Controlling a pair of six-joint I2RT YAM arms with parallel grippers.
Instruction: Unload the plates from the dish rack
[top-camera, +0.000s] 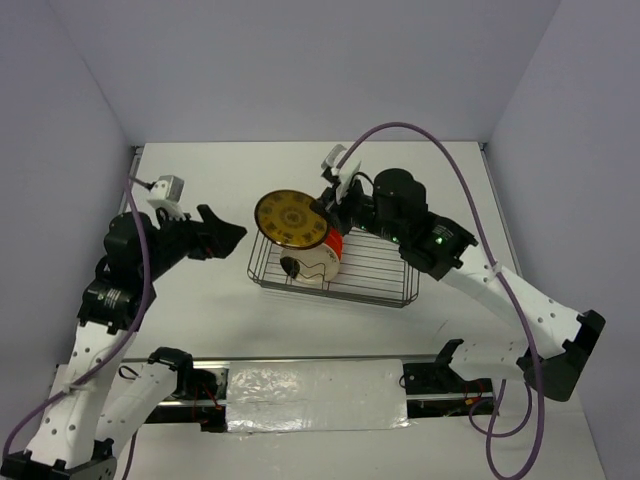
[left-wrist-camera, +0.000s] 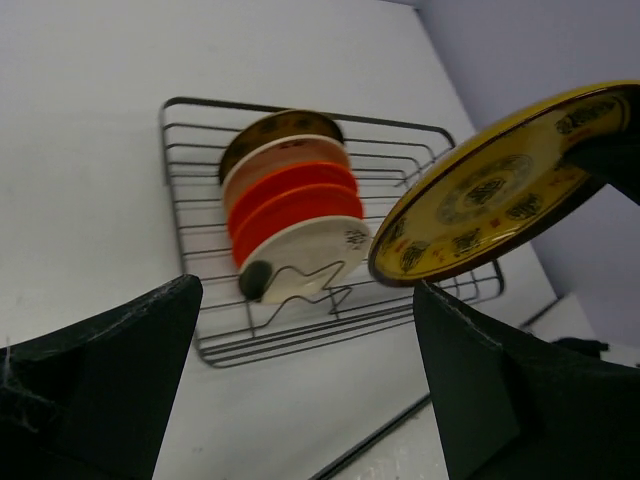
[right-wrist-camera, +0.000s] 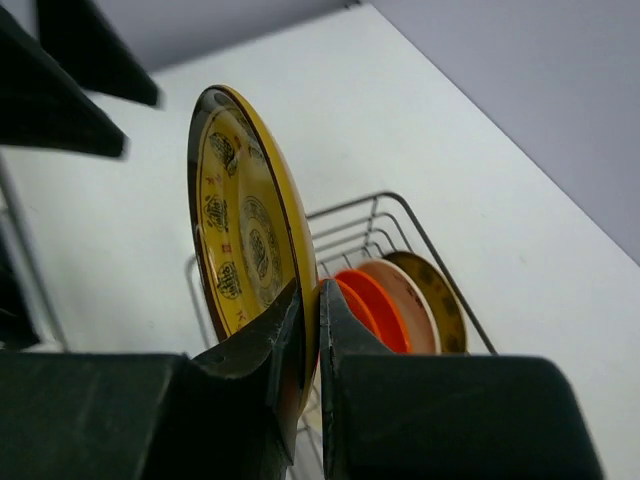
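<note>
**Round dark-yellow plate (top-camera: 290, 218) gripped above the dark wire dish rack (top-camera: 385, 272)**

We see brown ornamental medallions on its glossy face and a dark rim. It hangs tilted on edge over the rack's far-left corner. The right gripper (right-wrist-camera: 310, 310) is clamped on its rim. Orange-red plates (left-wrist-camera: 290, 205) and a cream plate (left-wrist-camera: 315, 255) stand at the rack's left end. The left gripper (top-camera: 222, 232) gapes empty over the white table (top-camera: 200, 180).

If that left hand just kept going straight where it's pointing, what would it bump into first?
Probably the near end of the dish rack and the cream plate standing foremost in it. The yellow plate held by the right hand hangs off to one side, though depth is unclear.
</note>
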